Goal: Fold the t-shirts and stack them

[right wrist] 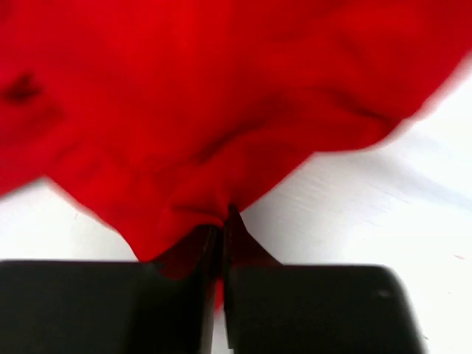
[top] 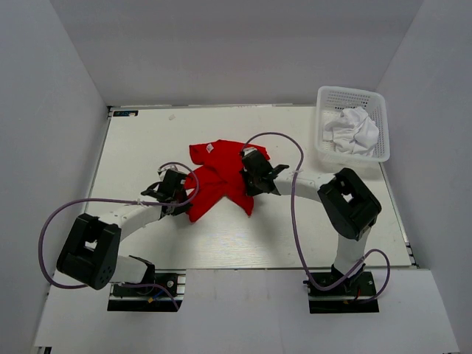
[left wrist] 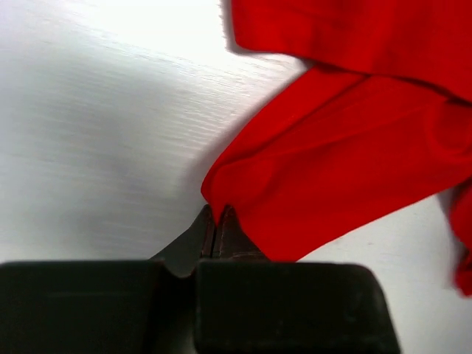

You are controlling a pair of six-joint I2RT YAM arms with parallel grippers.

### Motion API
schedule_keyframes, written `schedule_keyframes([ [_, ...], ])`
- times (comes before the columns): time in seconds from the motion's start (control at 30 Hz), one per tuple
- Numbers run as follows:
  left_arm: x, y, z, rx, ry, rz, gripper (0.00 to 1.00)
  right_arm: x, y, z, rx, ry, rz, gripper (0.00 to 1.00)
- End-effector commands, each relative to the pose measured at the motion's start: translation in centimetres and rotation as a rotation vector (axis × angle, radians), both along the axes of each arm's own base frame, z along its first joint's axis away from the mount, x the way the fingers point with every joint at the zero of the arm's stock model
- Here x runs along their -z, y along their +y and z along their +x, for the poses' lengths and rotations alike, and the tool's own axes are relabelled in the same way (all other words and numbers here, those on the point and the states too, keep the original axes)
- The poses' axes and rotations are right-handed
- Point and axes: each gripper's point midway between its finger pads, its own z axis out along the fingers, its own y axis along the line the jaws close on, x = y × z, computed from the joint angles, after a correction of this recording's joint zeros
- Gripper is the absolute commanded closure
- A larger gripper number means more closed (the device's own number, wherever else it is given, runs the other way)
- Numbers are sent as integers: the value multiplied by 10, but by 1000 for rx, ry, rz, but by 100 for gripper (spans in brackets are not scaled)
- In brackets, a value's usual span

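Note:
A red t-shirt [top: 217,177] lies crumpled at the middle of the white table, with a white label near its top edge. My left gripper [top: 179,193] is shut on the shirt's left lower edge; the left wrist view shows its jaws [left wrist: 214,214] pinching a corner of the red cloth [left wrist: 346,147]. My right gripper [top: 249,173] is shut on the shirt's right side; the right wrist view shows red cloth [right wrist: 206,110] bunched between its tips [right wrist: 225,217]. A white t-shirt [top: 352,130] lies crumpled in the basket.
A white plastic basket [top: 352,98] stands at the back right of the table [top: 295,236]. Purple cables loop over both arms. White walls enclose the table on three sides.

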Motion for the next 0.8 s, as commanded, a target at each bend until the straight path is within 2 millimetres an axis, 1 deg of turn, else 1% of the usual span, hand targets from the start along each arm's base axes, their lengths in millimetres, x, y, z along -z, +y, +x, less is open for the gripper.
schedule_keyframes([
  [0.0,-17,16,2,-36,-12,90,100,-34,0,31,136,-138,37,100],
  [0.03,-28,19,10,-55,-48,104,100,-40,-6,32,153,-161,32,100],
  [0.07,-33,21,13,-65,-56,116,100,-46,-15,36,187,-197,13,100],
  [0.1,-38,24,14,-76,-59,133,100,-75,-22,39,203,-256,44,100],
  [0.13,-54,27,24,-108,-102,140,100,-86,-36,46,255,-312,11,100],
  [0.17,-60,29,27,-119,-113,152,100,-118,-45,49,284,-374,47,100],
  [0.2,-69,31,29,-140,-126,155,100,-129,-50,50,295,-398,46,100],
  [0.23,-89,35,39,-187,-177,163,100,-141,-65,54,340,-444,15,100],
  [0.27,-104,38,43,-216,-208,162,100,-175,-75,56,376,-505,62,100],
  [0.3,-116,42,44,-231,-225,173,100,-189,-83,58,396,-538,62,100],
  [0.33,-145,44,56,-265,-292,171,100,-202,-99,62,450,-589,30,100],
  [0.37,-165,46,60,-278,-344,162,100,-239,-113,62,498,-664,83,100],
  [0.4,-196,53,67,-312,-414,177,100,-250,-127,63,527,-712,45,100],
  [0.43,-214,57,68,-337,-453,177,100,-281,-139,64,576,-791,92,100],
  [0.47,-233,61,69,-361,-498,167,100,-293,-150,63,604,-822,82,100],
  [0.5,-270,68,69,-393,-594,152,100,-324,-161,56,604,-899,102,100],
  [0.53,-287,72,67,-409,-638,144,100,-353,-168,56,641,-967,157,100],
  [0.57,-306,76,65,-415,-690,144,100,-366,-176,54,661,-1001,158,100],
  [0.6,-334,85,62,-439,-754,144,100,-391,-191,43,651,-1068,131,100],
  [0.63,-356,92,54,-454,-804,134,100,-409,-195,38,661,-1112,156,100],
  [0.67,-372,95,48,-452,-837,131,100,-441,-200,31,670,-1168,204,100],
  [0.7,-397,100,40,-463,-887,121,100,-459,-208,23,651,-1214,170,100],
  [0.73,-413,104,33,-457,-923,127,100,-492,-217,11,668,-1267,213,100],
  [0.77,-426,108,27,-457,-957,123,100,-506,-226,2,681,-1295,224,100],
])
